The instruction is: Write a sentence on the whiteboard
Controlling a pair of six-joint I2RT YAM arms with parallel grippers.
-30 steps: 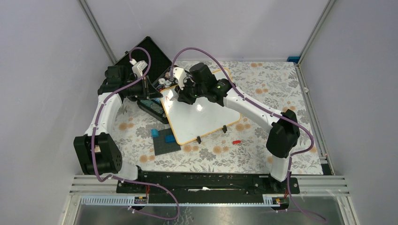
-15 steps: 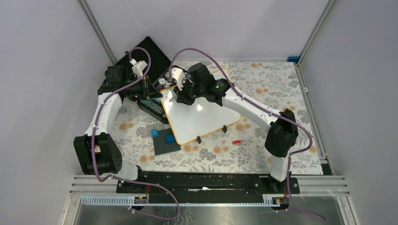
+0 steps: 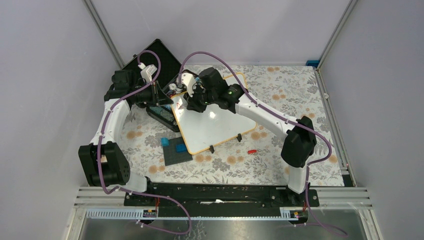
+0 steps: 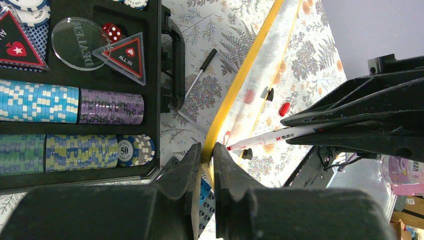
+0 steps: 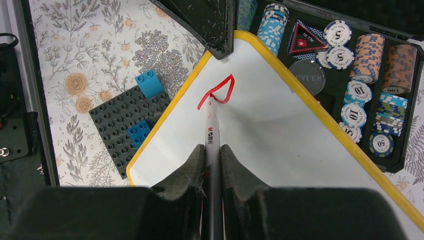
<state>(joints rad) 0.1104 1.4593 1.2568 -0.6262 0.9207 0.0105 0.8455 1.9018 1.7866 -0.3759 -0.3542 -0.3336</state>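
Whiteboard (image 3: 212, 125), light, stiff and likely to slide, stands tilted near the table's (image 3: 300, 95) middle; my left claw (image 4: 206, 148) is clamped on its yellow frame edge, my right claw (image 5: 212, 148) on the red marker (image 5: 210, 131), tip touching the first stroke (image 5: 215, 92).

Beside the whiteboard (image 4: 241, 80), a clear disc (image 4: 75, 37) reads "DEALER", a red triangle (image 4: 127, 56) "ALL IN" and a blue chip (image 4: 125, 149) "50"; touching the whiteboard, the marker (image 4: 280, 136) bears "M&G".
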